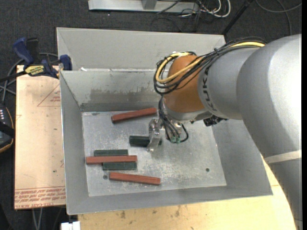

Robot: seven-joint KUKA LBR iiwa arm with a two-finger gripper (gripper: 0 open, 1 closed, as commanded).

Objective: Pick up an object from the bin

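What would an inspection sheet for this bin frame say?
Surface: grey metal bin, floor scuffed.
Job's things: small dark green block mid-bin, right beside the gripper.
Clutter: red-brown bar at the back; three bars (green, red, green) side by side front left; another red bar nearer the front.
Grippers: gripper low over the bin floor.
Cables: yellow and black loops on the wrist.
Surroundings: dark floor, loose wires at the top.

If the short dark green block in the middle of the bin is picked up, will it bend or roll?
The short dark green block is probably stiff: its edges look straight. It lies flat on flat faces, so rolling is unlikely. On the bare bin floor it may slide when pushed.
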